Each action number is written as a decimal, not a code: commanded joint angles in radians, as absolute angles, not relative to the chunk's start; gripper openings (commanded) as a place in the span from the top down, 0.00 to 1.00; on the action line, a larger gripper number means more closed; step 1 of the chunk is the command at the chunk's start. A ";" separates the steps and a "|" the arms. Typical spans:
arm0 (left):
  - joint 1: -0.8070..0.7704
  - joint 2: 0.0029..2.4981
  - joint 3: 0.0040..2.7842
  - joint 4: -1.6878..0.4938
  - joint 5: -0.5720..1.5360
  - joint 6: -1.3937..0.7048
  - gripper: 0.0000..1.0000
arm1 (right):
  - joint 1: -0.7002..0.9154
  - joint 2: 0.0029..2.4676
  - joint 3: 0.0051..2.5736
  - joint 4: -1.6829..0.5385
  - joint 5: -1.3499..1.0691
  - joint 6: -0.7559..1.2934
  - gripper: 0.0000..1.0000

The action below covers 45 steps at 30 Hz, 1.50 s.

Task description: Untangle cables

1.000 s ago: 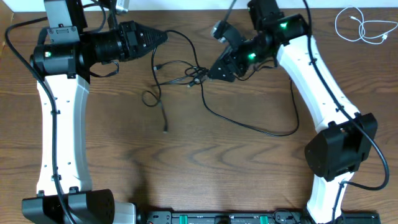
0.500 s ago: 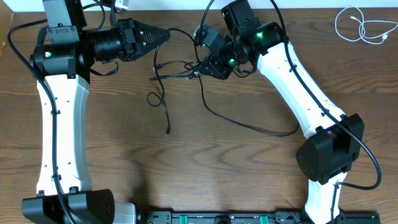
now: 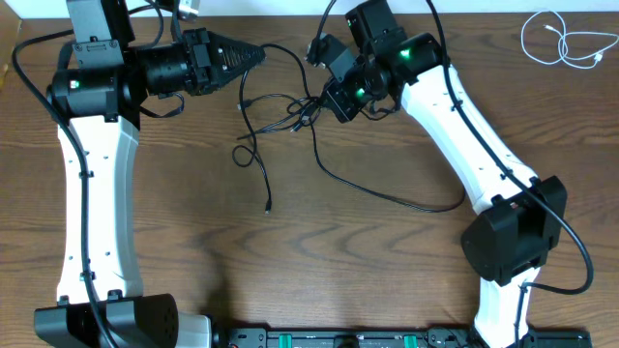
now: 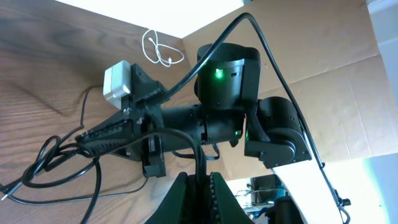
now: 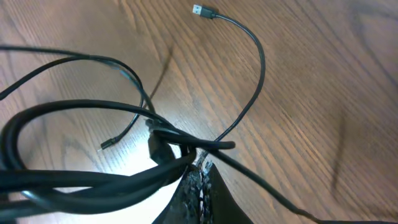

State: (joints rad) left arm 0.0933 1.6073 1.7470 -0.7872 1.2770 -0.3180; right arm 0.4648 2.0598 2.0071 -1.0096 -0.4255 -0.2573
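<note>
Cables under inspection: the black cables (image 3: 319, 164) are bunched in a tangle (image 3: 295, 116) towards the far edge of the table (image 3: 319, 280). The white cable (image 3: 566, 41) lies coiled alone, well apart to the right of the tangle and touching none of it.

Left gripper (image 3: 253, 58): jaws closed, pinching one black strand that runs in from the left of the tangle.

Right gripper (image 3: 324, 104): jaws closed at the right side of the tangle. The wrist view shows its fingertips (image 5: 193, 193) nipped on a crossing of strands.

One loose end with a plug (image 3: 268, 206) lies below the tangle. A long loop (image 3: 411, 201) lies below and to the right of it.

Assessment: the cords look light, limp and thin. They are likely to slip through a slack pinch and to drag neighbouring strands along. The best hold is judged to be on a single strand close beside the tangle, or just behind a plug, not on a crossing.
</note>
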 commanded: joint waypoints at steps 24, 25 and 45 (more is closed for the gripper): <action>0.092 1.584 1.756 -0.806 1.229 -0.308 0.92 | 0.449 2.057 2.004 -0.923 -0.679 -0.406 0.99; 0.092 1.584 1.755 -0.808 1.173 -0.308 0.93 | 0.440 2.057 2.004 -0.938 -0.679 -0.373 0.99; 0.077 1.635 1.525 -1.025 0.407 -0.100 0.69 | 0.451 2.059 1.902 -1.178 -0.290 0.267 0.99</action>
